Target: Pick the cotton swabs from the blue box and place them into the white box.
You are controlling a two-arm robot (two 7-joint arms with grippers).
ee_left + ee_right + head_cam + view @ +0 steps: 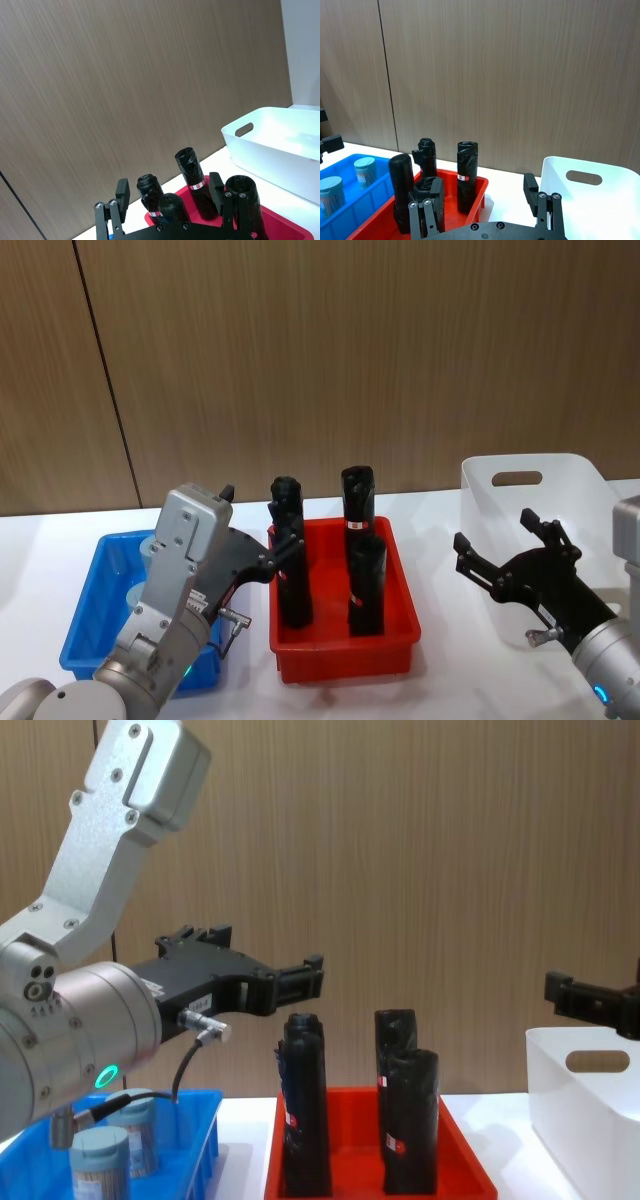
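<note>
left fingers (300,978) (spread, like right fingers (478,565)) hang above blue box (82,615) edge.

Left gripper (262,520), fingers spread wide, hangs raised at the lower left of the head view on a bent silver arm (175,570), a green light glowing at the wrist. At lower right, the right gripper (497,530) hovers with black fingers parted, pointing forward.
</note>
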